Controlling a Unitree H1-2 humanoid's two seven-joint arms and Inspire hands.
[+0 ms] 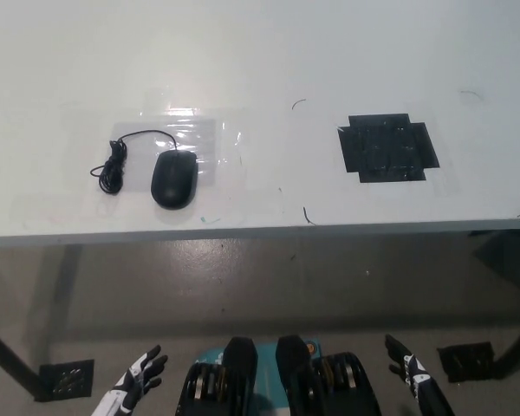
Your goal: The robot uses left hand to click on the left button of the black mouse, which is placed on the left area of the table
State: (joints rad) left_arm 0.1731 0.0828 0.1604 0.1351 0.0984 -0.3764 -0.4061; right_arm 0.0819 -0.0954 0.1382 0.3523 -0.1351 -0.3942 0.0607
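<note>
Both hands' fingers (152,358) spread, holding nothing

The left hand (137,380) is low at the near left, fingers apart; the right hand (410,371) is low at the near right, fingers apart

Black mouse (174,178) lies flat on table's left area nr front edge, cord coiled at its left.
</note>
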